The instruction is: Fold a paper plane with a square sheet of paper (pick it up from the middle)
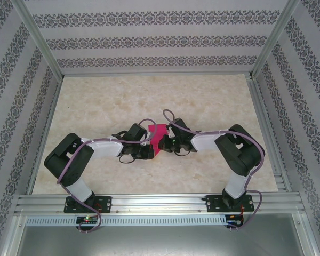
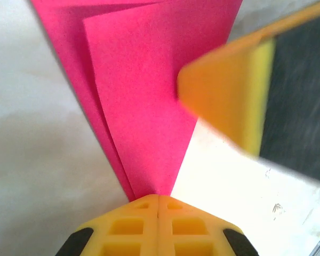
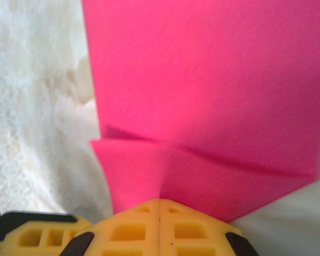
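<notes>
This is looking like a robotics lab test cell rather than a home. A left arm and a right arm are sitting bolted to an aluminium rail at the near edge of a table. Purple cables are trailing from their bases over a slotted duct. Aluminium posts are framing the table, and patterned wallpaper panels are closing it in on 3 sides: left, right and far.
</notes>
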Action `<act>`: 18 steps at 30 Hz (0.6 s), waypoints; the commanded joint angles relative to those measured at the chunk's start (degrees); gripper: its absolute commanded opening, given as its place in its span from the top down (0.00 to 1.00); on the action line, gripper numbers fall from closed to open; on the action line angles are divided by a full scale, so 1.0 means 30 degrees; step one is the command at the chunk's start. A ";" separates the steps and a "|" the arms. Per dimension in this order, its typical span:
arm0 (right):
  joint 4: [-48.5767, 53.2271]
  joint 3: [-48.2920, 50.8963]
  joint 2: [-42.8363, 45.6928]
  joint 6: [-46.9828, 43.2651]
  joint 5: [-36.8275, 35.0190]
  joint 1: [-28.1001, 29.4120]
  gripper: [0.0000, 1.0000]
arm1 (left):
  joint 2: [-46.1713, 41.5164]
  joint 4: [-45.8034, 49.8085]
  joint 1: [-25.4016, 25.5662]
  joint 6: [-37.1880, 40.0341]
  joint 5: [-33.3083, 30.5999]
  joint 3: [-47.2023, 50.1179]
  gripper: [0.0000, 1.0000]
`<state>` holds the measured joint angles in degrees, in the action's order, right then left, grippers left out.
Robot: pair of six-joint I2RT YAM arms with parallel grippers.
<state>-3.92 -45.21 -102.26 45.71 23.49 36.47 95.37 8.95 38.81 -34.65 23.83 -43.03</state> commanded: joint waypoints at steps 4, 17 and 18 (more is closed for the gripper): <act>0.0487 -0.0125 -0.0444 -0.2033 -0.3041 -0.2266 1.00 | 0.0582 0.2730 0.0277 -0.0078 -0.0843 0.0559 1.00; -0.1127 0.1051 0.2744 -0.0463 -0.0992 -0.1428 0.99 | 0.0926 0.2788 0.0285 -0.0050 -0.0914 0.0034 1.00; -0.1249 0.1066 0.2532 -0.0213 -0.0888 -0.1138 0.99 | 0.0934 0.2816 0.0279 -0.0034 -0.0914 0.0016 1.00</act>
<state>-5.17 -43.38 -94.78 42.76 21.02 30.89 95.72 10.09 38.81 -34.63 23.83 -43.86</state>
